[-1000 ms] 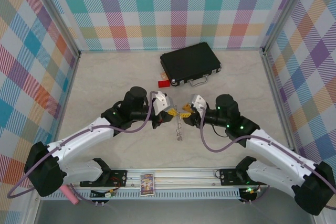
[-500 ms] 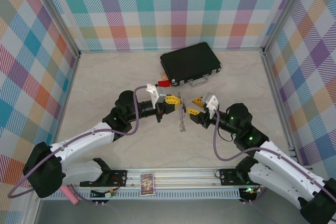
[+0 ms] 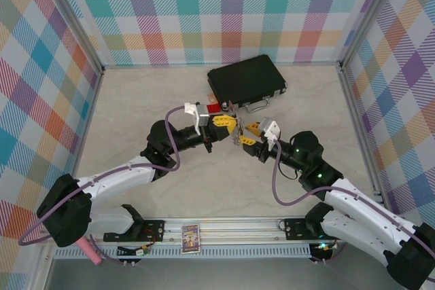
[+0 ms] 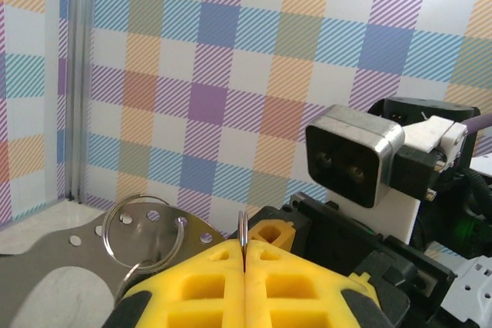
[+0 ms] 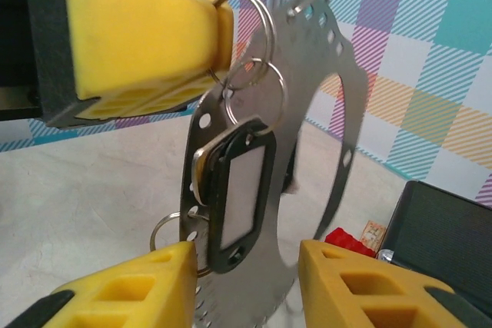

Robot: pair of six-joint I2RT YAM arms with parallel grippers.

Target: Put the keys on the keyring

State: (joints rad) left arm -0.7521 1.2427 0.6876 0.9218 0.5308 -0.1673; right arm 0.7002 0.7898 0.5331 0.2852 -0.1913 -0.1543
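The keyring is a wide flat grey metal ring with small holes round its rim, and it hangs upright in the air between the two arms. My left gripper is shut on a thin wire ring at the keyring's top. A black key tag with a white label dangles from small split rings against the keyring, with a metal piece half hidden behind it. My right gripper is open. Its yellow fingers stand on either side of the keyring's lower part and are not touching it.
A black case with a silver handle lies at the back of the table, just beyond the grippers. A small red tag sits by its left corner. Plaid walls close in the table on three sides.
My left gripper has lifted the keyring and carried it towards the case. The right gripper drew back to the right, then came in again round the hanging ring.
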